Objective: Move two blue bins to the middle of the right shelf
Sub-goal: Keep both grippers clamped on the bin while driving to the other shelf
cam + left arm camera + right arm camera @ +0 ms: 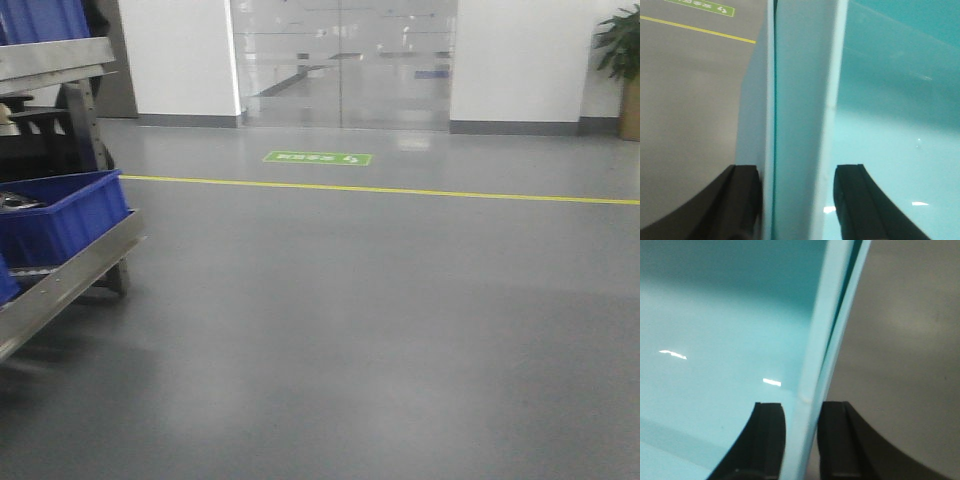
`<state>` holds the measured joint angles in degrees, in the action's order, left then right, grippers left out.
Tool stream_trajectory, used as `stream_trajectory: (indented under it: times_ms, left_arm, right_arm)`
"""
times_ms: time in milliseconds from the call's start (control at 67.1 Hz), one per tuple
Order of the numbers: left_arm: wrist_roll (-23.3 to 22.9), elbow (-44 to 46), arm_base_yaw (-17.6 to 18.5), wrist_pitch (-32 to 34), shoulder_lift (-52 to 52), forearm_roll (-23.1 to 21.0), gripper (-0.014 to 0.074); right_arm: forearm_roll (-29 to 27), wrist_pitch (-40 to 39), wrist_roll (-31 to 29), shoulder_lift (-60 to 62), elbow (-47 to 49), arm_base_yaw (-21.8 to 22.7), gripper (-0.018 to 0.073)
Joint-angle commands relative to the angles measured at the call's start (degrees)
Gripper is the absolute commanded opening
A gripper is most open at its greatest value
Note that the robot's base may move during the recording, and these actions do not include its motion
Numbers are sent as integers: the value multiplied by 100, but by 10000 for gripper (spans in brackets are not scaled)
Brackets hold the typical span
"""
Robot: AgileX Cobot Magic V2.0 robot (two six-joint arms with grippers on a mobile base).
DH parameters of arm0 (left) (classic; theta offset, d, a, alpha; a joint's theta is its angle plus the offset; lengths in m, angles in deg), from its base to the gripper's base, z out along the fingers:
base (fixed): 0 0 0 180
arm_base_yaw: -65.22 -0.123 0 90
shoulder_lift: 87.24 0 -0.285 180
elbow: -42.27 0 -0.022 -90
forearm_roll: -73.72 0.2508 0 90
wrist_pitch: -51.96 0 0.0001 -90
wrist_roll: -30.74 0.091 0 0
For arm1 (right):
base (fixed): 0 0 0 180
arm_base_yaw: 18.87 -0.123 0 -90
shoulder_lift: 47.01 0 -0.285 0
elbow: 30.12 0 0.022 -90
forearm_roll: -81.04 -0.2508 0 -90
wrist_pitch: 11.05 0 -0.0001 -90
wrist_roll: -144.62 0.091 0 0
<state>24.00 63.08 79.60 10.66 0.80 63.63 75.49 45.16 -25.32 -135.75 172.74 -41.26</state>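
glossy smooth plastic bin (715, 340), brushed metal shelf rail (70, 285) (dull sheen), smooth faintly reflective floor (350, 330)

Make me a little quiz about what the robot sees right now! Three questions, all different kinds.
1. True or false: the left jaws stand one on each side of a bin wall.
2. What colour is the line across the floor? A red, B yellow, C white.
3. Fill in: in the front view, the steel rack with a blue bin is at the picture's ____ edge.

Key: 1 true; 2 B; 3 left.
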Motion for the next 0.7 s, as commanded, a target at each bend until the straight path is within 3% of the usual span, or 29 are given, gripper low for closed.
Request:
stream_trajectory:
  times_ms: [0, 686]
  left_arm:
    - [163, 91, 22, 370, -101, -115, -111]
    - [163, 91, 22, 370, -101, -115, -111]
  right_arm:
    - [-60, -482, -201, 97, 96, 2, -154]
    - [-60, -482, -201, 97, 96, 2, -154]
